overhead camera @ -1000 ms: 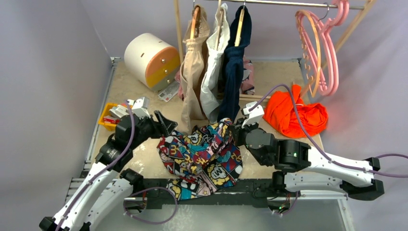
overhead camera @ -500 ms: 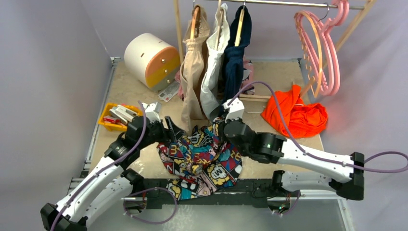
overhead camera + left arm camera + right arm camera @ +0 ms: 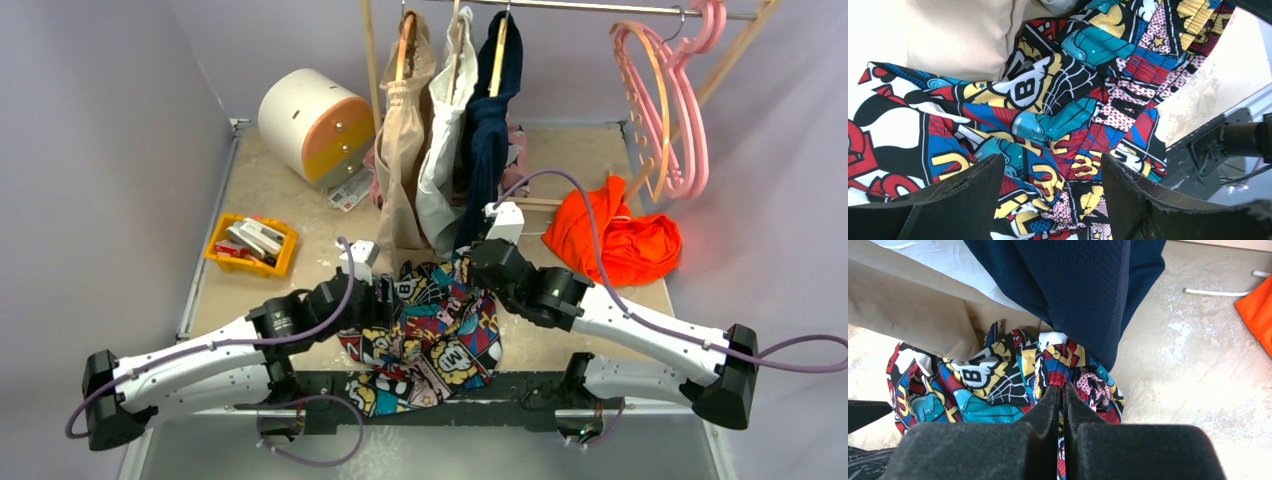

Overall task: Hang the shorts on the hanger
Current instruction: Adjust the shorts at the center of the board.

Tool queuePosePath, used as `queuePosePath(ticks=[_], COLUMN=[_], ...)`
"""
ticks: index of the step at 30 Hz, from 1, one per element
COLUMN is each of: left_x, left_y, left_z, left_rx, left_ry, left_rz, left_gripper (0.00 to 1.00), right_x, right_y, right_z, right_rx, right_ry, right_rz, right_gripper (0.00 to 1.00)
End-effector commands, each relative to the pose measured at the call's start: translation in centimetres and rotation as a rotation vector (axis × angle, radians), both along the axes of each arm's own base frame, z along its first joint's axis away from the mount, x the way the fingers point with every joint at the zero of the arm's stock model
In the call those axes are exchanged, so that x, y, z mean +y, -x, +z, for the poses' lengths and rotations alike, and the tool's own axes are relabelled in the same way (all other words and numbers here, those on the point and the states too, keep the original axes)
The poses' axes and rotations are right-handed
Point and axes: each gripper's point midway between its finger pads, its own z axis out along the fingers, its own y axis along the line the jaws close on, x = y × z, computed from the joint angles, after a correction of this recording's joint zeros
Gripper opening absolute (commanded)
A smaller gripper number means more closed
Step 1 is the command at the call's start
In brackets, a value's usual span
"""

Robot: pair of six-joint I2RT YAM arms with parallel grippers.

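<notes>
While right tool [image 3: 1062, 388] pinches shorts [image 3: 440, 330] | left tool [image 3: 1052, 167] spread, now lowered over them

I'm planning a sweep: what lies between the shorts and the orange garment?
In the top external view the right arm crosses that stretch, right gripper shut on the shorts; the rest, up to the orange garment, is bare table.

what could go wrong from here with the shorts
1. The right gripper is shut on only a small fold of the shorts, right under the hanging navy garment; on lifting, the fold may slip out or the garment may snag.
2. The left gripper is open over bunched fabric and might close on several layers.
3. Part of the shorts drapes over the near edge of the table and could slide off.
</notes>
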Motion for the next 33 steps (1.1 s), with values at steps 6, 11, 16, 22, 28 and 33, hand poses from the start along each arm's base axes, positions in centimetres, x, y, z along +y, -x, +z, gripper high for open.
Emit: queuePosePath(ticks=[6, 11, 16, 22, 28, 33], left_x=[-0.7, -2.3, -3.5, -3.5, -2.9, -3.0], left_y=[2.0, 4.0, 5.1, 5.4, 5.0, 5.0], left_z=[0.5, 0.1, -1.8, -3.3, -4.9, -6.0], left_rx=[-0.143, -0.215, -0.231, -0.231, -0.247, -0.247], left_ry=[-0.159, -0.274, -0.354, -0.398, -0.485, -0.54], left_rz=[0.05, 0.003, -0.04, -0.037, -0.004, -0.007], left_gripper=[0.72, 0.76, 0.79, 0.8, 0.8, 0.79], right_x=[-0.2, -0.3, -0.6, -0.8, -0.7, -0.7], right_y=[0.1, 0.1, 0.1, 0.2, 0.2, 0.3], right_z=[0.7, 0.7, 0.9, 0.8, 1.0, 1.0], right_rx=[-0.005, -0.006, -0.012, -0.01, -0.011, -0.009], right_ry=[-0.049, -0.04, -0.043, -0.041, -0.045, -0.045], right_rz=[-0.016, -0.018, -0.023, -0.022, -0.018, -0.016], right_gripper=[0.0, 0.0, 0.0, 0.0, 0.0, 0.0])
